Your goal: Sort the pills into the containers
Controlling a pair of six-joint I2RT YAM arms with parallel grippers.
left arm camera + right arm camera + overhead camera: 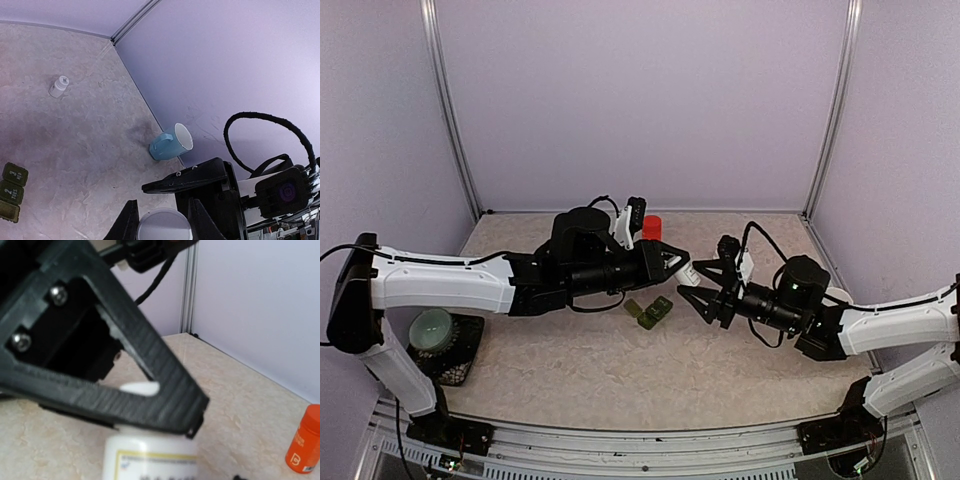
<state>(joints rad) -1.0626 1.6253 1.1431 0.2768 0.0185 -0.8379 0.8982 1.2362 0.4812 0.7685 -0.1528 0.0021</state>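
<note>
My left gripper [678, 262] [162, 204] is shut on a white pill bottle [688, 273] [164, 226] [150, 455] with a yellow-edged label, held above the table's middle. My right gripper [703, 290] faces it, open, its jaws spread on either side of the bottle's free end. One of its black fingers [192, 181] crosses just beside the bottle. The dark green containers [650, 311] [12, 192] lie on the table below, one lid open, numbers on them. No pills show.
An orange bottle [651, 227] [305, 440] stands at the back. A pale blue mug [170, 142] stands upright by the right wall. There is a small white bottle [58, 86] farther off and a pale bowl on a black rack [432, 330] at the left.
</note>
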